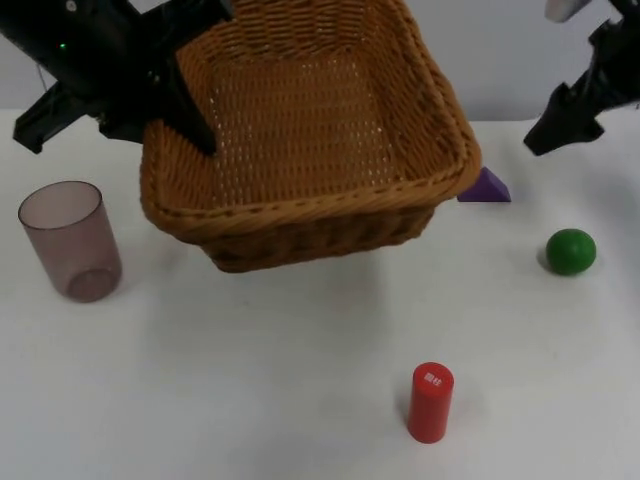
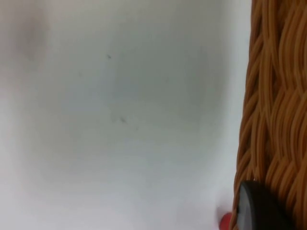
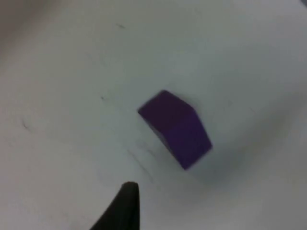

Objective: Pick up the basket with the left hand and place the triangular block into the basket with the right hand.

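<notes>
1. The left gripper (image 1: 185, 105) grips the wicker basket (image 1: 300, 140) by its left rim, holding it tilted above the table (image 1: 250, 380).
2. The purple triangular block (image 1: 486, 187) lies on the table just beside the basket's right corner.
3. The right gripper (image 1: 560, 120) hovers up and right of the block, apart from it; its opening cannot be told.

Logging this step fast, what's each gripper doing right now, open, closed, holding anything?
Left gripper: shut on the woven wicker basket, holding it off the white table.
Right gripper: above the purple triangular block, holding nothing; open or closed cannot be told.
</notes>
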Motion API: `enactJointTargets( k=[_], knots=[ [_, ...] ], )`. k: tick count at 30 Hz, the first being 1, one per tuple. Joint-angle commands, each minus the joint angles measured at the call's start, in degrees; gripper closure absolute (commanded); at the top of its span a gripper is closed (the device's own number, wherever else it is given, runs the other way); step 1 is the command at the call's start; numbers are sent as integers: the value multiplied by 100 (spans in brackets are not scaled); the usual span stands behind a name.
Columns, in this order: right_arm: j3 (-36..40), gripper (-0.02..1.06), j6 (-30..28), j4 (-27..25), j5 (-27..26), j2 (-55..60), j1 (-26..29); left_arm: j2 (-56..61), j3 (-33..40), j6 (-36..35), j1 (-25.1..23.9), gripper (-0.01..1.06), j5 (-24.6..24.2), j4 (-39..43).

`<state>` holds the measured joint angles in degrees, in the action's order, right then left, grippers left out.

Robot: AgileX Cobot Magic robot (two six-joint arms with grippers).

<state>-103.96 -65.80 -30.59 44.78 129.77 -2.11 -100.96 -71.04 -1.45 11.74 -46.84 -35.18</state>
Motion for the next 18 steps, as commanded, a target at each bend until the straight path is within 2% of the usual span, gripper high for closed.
enactJointTargets(
  k=[1, 6, 15, 18],
  knots=[
    [-172, -1, -375, -272, 171, 125, 8, 106, -22, -55, 95, 105, 104, -176],
    [-223, -1, -998, -262, -20, 456, -181, 106, -22, -55, 216, 105, 127, -176],
    [-237, -1, -1377, -310, -602, 926, -436, 106, -22, -337, 221, 105, 265, -104],
    [-362, -1, -1377, -339, -563, 1022, -441, 106, -22, -337, 221, 105, 266, -65]
  ],
)
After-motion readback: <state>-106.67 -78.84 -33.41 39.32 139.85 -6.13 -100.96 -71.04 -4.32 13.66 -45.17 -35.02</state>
